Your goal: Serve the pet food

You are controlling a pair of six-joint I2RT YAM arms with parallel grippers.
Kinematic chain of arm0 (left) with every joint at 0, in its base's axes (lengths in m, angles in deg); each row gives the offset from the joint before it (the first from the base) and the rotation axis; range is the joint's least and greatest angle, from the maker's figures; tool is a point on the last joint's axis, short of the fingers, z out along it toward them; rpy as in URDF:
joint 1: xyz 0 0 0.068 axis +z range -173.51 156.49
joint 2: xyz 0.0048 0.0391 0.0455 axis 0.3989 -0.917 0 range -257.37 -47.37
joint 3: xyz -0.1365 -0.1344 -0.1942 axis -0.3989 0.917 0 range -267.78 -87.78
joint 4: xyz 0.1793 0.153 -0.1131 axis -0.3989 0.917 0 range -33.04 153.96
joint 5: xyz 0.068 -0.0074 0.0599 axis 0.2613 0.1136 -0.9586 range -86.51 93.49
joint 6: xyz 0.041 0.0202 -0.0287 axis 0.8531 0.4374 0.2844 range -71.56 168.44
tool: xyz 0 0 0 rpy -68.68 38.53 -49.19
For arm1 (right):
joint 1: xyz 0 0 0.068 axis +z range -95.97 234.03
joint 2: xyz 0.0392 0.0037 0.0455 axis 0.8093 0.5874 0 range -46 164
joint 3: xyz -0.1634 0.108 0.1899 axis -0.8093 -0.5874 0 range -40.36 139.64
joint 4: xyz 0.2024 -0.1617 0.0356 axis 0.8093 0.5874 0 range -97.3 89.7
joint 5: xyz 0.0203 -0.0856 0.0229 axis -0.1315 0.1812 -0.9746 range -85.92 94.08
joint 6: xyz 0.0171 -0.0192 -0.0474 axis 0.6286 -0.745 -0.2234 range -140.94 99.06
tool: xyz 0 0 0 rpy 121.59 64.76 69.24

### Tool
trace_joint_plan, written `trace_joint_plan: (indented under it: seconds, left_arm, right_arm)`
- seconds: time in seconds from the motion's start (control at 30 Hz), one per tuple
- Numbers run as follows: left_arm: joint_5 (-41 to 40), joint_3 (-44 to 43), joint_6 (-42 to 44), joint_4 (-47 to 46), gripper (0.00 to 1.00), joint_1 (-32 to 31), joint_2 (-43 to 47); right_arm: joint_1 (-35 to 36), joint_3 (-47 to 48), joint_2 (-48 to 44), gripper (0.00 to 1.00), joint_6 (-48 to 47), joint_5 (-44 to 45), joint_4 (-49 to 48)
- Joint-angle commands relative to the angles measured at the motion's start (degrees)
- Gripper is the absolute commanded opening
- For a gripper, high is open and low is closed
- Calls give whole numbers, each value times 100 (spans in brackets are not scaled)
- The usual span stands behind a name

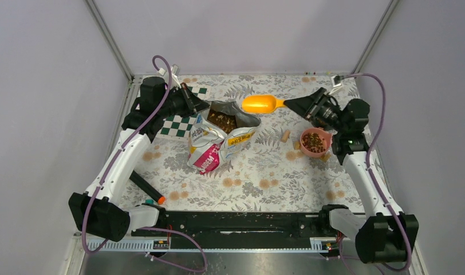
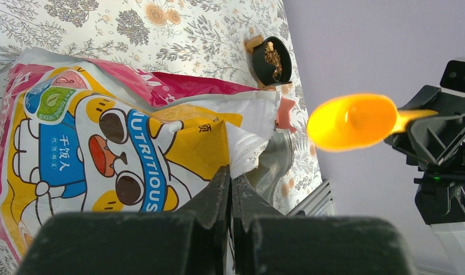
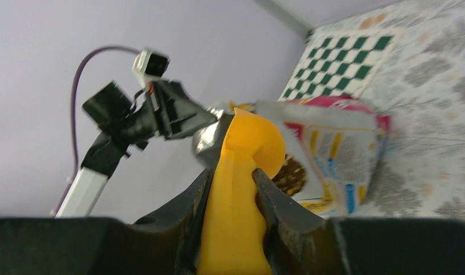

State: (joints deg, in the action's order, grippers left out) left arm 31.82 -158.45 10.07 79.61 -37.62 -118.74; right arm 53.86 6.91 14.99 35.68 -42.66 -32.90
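Above the table, the right gripper (image 1: pixel 293 105) grips the orange scoop (image 1: pixel 260 103) beside the open kibble bag (image 1: pixel 219 143). Pet food (image 1: pixel 221 121) shows inside the bag and in the pink bowl (image 1: pixel 315 142), with cork pieces (image 1: pixel 285 136) between them.

At the left wrist, the left gripper (image 2: pixel 231 175) is pinched shut, seemingly on the bag's rim.

At the right wrist, the scoop faces the bag mouth. Next is probably a dip past that crumpled rim.

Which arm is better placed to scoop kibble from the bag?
Right. The right gripper holds the orange scoop near the open mouth of the bag, while the left gripper is pinched shut on its rim, holding it open.
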Motion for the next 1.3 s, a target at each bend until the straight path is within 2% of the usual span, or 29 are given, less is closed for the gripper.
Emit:
trace_joint_plan:
  seconds: [0.0, 0.17, 0.23, 0.37, 0.47, 0.63, 0.77, 0.9, 1.03, 1.27]
  left_arm:
    - [98, -65, -132, -184, 0, 13, 9]
    - [123, -32, -256, -300, 0, -4, -30]
    - [140, -28, -267, -307, 0, -13, -47]
    - [161, -26, -270, -328, 0, -10, -60]
    - [164, -15, -268, -332, 0, -16, -76]
    - [170, 17, -257, -332, 0, -18, -108]
    - [160, 5, -250, -331, 0, -22, -113]
    - [157, -12, -243, -332, 0, -22, -137]
    - [147, -28, -224, -323, 0, -16, -155]
    - [107, -76, -197, -264, 0, -14, -156]
  right_arm:
    - [803, 187, 37, 0, -92, -41, -438]
    - [1409, 293, 356, 0, -432, 233, -126]
    - [1616, 382, 367, 0, -753, 524, 367]
    - [2224, 940, 437, 0, -2050, 1839, 2015]
    - [2687, 1377, 692, 0, -2560, 2696, 2892]
    - [3511, 2003, 1422, 0, -2965, 3693, 3654]
    - [3864, 2327, 1959, 0, -3006, 4245, 3963]
    - [4080, 2551, 2486, 0, -2893, 4284, 4039]
    - [4117, 2592, 2927, 0, -2296, 3696, 3761]
    - [4108, 2025, 3018, 0, -892, 2333, 1822]
